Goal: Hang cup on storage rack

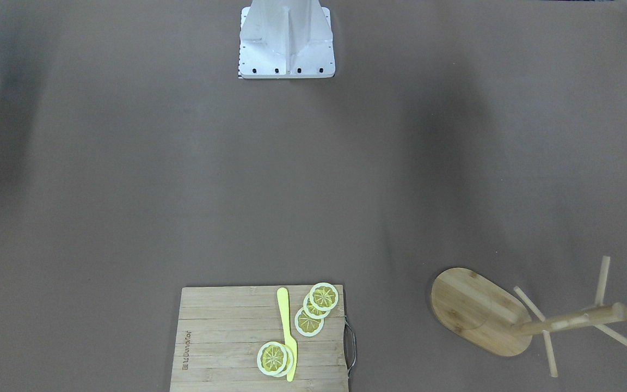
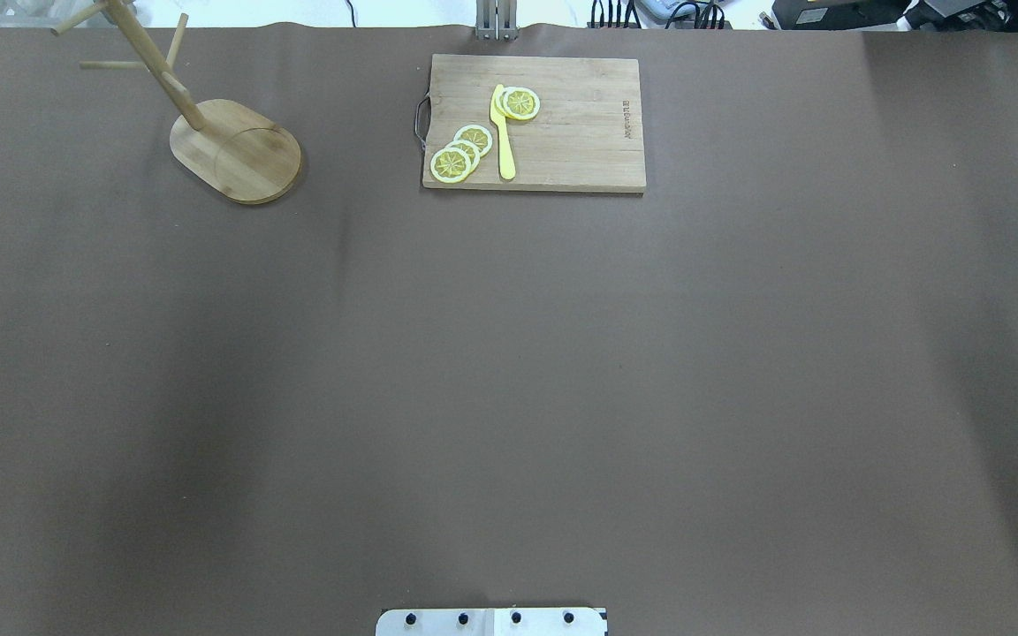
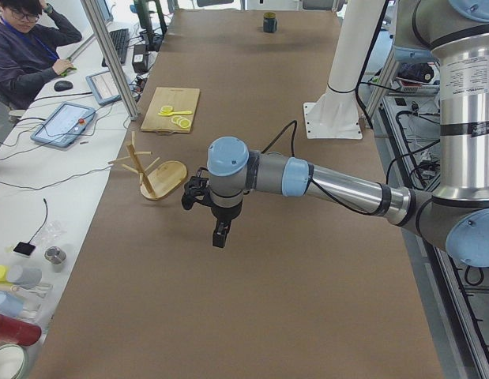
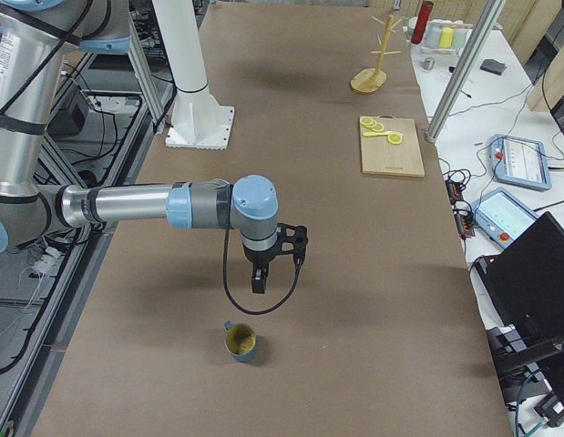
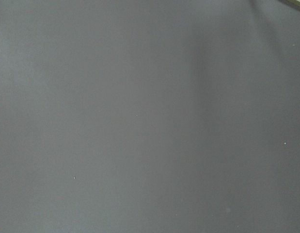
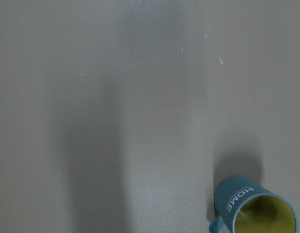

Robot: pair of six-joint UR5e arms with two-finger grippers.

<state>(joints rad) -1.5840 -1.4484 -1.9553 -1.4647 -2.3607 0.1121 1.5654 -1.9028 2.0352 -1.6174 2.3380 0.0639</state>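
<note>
The cup (image 4: pixel 240 342) stands upright on the counter (image 2: pixel 509 353) at my right end, its yellow-olive inside showing. My right gripper (image 4: pixel 258 282) hangs near it, pointing down and clear of it — I cannot tell whether its jaws are parted or closed. My left gripper (image 3: pixel 219 237) hangs over bare counter near the storage rack (image 2: pixel 248 159); I cannot tell its state either. The rack stands on its oval base at the far left corner, well apart from the cup. Farther along that edge lies a cutting board (image 2: pixel 580 141) with lemon slices (image 2: pixel 450 164) and a yellow knife (image 2: pixel 505 150).
</note>
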